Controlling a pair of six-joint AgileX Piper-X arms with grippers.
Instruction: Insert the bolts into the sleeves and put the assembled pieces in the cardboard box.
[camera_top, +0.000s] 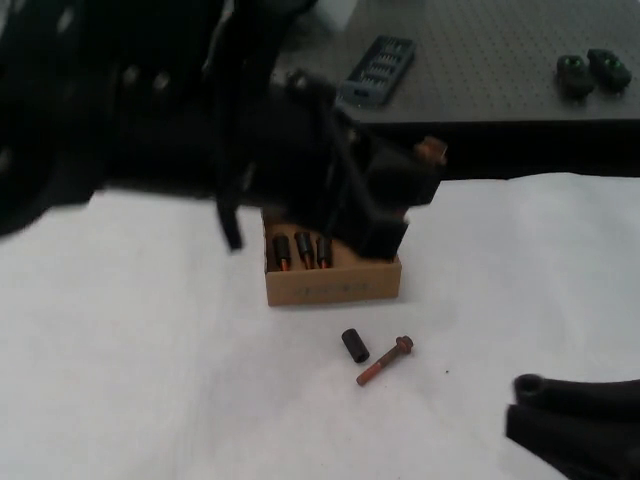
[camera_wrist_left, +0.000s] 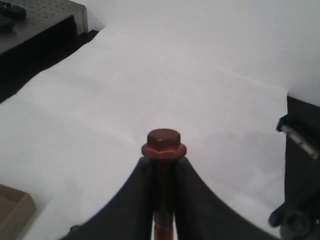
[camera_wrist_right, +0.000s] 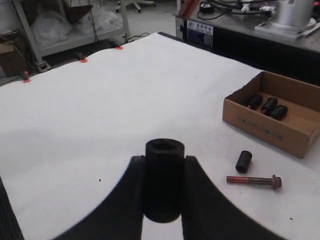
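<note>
Toward the far edge of the white-covered bench (camera_top: 120, 360), about midway along it, stands the cardboard box (camera_top: 335, 288), open at the top. Three assembled pieces (camera_top: 302, 250) lie side by side inside it, dark sleeves with copper-coloured ends showing. On the near side of the box, out on the bare cover, a loose sleeve (camera_top: 355, 346) lies just beside a loose bolt (camera_top: 385, 361). That bolt's shank tip is the end closest to the sleeve.

The left end effector (camera_wrist_left: 162, 166) is closed tight on a bolt (camera_wrist_left: 163, 145), with its fingers pinching the shank and the hexagonal head standing clear above the fingertips. The right end effector (camera_wrist_right: 164, 162) is clamped on a sleeve (camera_wrist_right: 164, 182), a black cylinder held upright with its bore open at the top. From the high view, a dark arm (camera_top: 330, 170) hangs over the far side of the box.
</note>
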